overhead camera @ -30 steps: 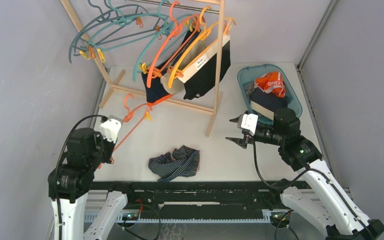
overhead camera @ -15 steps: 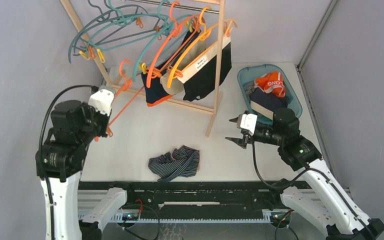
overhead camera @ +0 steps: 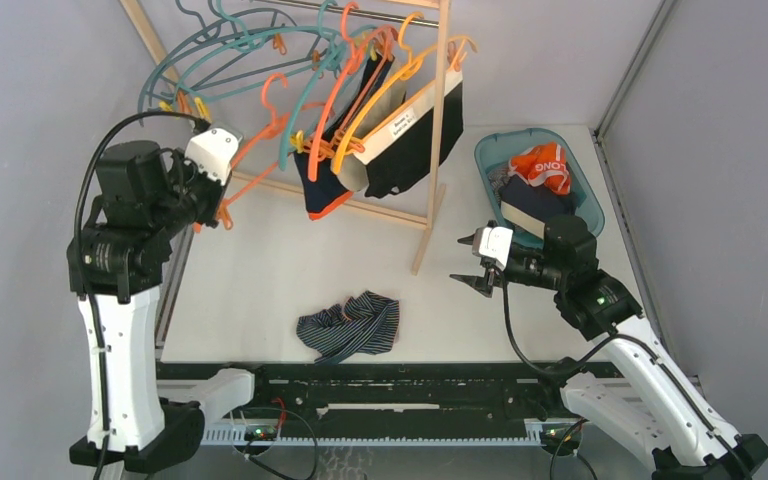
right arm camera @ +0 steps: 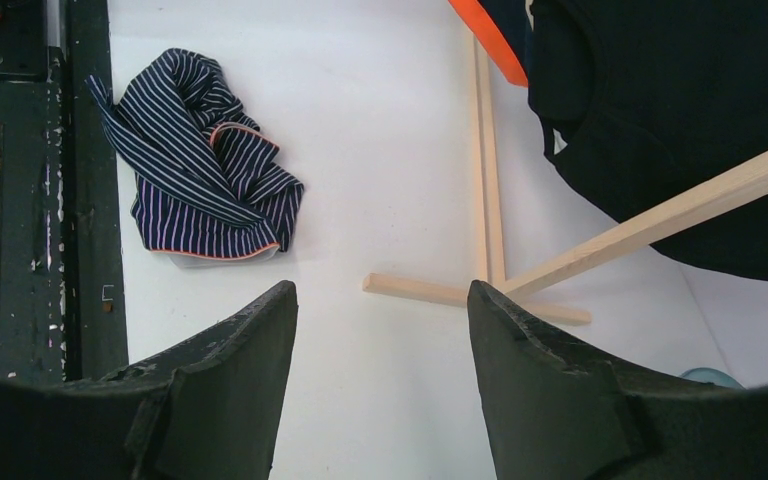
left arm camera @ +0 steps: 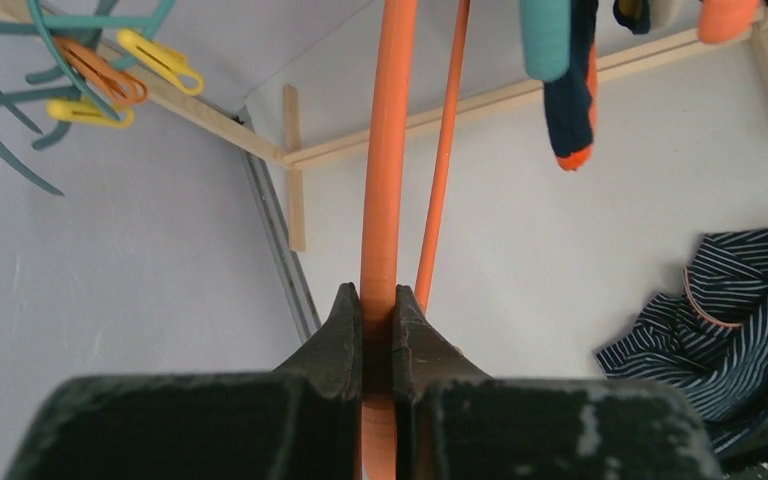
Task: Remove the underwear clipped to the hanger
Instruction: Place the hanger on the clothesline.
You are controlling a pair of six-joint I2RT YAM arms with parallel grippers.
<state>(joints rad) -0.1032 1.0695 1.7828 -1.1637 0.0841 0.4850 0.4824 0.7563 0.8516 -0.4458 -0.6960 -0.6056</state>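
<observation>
Left gripper (left arm camera: 378,310) pinches orange hanger (left arm camera: 388,150), held up beside rack (overhead camera: 426,230) crowded with teal hangers (left arm camera: 545,40). Right gripper (right arm camera: 380,295) spread, empty, near rack post. Black briefs (overhead camera: 415,150) hang clipped; striped briefs (overhead camera: 350,325) lie on table (overhead camera: 260,260). Pinch clear only in left wrist view; tub (overhead camera: 495,150) seen from above.

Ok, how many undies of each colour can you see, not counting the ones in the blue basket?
navy briefs with orange trim, hanging on the rack: 1
beige briefs, hanging on the rack: 1
black briefs with white waistband, hanging on the rack: 1
navy striped briefs, lying on the table: 1
Total: 4
</observation>
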